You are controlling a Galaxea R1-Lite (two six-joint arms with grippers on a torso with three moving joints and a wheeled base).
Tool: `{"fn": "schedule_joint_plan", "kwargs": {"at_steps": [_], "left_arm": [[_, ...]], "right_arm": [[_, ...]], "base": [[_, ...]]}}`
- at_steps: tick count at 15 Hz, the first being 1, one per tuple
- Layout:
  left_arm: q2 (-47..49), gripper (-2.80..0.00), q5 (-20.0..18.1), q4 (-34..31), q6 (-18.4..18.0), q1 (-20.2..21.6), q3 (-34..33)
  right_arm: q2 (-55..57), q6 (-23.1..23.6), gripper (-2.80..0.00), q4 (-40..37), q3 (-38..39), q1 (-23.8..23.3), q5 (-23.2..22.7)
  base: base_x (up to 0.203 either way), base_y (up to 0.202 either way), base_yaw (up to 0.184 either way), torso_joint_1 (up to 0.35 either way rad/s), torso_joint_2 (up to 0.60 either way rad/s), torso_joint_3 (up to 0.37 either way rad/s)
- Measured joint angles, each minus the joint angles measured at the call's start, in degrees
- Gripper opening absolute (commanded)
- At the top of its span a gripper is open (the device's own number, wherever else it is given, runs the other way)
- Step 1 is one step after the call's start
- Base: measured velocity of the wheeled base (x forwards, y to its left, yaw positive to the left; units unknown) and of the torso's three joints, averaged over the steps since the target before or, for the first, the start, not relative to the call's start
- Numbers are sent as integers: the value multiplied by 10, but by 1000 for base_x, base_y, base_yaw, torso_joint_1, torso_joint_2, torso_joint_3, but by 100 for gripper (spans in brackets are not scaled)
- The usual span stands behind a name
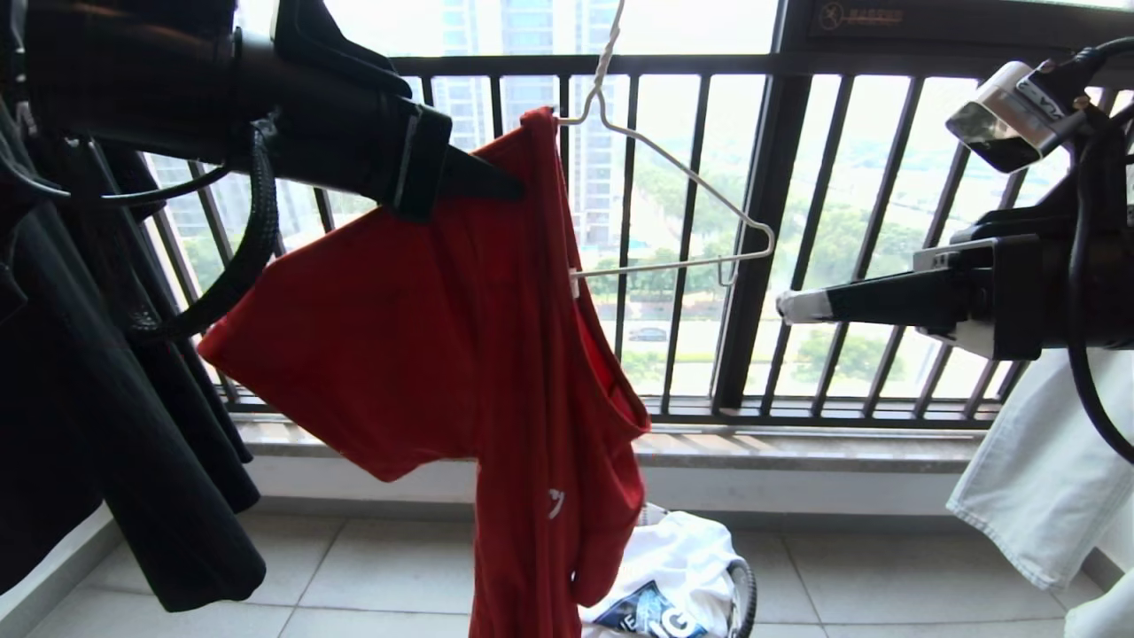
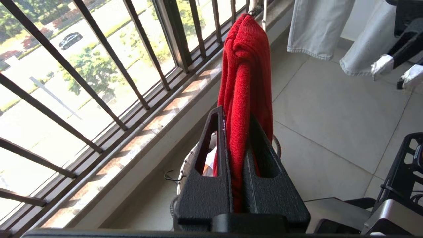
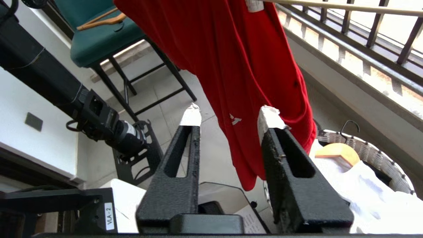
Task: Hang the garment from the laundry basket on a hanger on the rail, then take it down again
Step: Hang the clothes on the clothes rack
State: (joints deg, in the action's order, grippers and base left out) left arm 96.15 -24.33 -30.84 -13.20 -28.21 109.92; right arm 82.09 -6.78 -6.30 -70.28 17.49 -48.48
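Red T-shirt (image 2: 246, 82) pinched between left gripper (image 2: 236, 165) jaws, draped over hanger (image 1: 673, 177)

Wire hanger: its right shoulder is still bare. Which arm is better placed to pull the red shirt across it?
Probably the right. The left gripper is shut on the red shirt, bunched at the wire hanger neck. The right gripper is open, empty, and sits beside the hanger's bare end.

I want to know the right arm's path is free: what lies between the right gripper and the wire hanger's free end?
Nothing: in the head view, only air and window bars behind separate the right gripper from the hanger.
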Motion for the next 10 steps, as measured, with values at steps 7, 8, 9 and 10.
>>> {"fn": "schedule_joint_plan", "kwargs": {"at_steps": [7,8,9,10], "left_arm": [[18,-280,2,159,44,5,-129],[16,-280,2,189,59,9,-156],[11,-280,3,213,71,14,-179],[5,-280,4,234,81,19,-202]], "right_arm": [[98,-5,-280,-44,-31,116,161],[107,-5,-280,-45,-31,118,162],[114,-7,-280,-45,-31,119,162],[118,-13,-280,-45,-27,120,163]], "base": [[0,0,0,0,0,0],[0,0,0,0,0,0],[0,0,0,0,0,0],[0,0,0,0,0,0]]}}
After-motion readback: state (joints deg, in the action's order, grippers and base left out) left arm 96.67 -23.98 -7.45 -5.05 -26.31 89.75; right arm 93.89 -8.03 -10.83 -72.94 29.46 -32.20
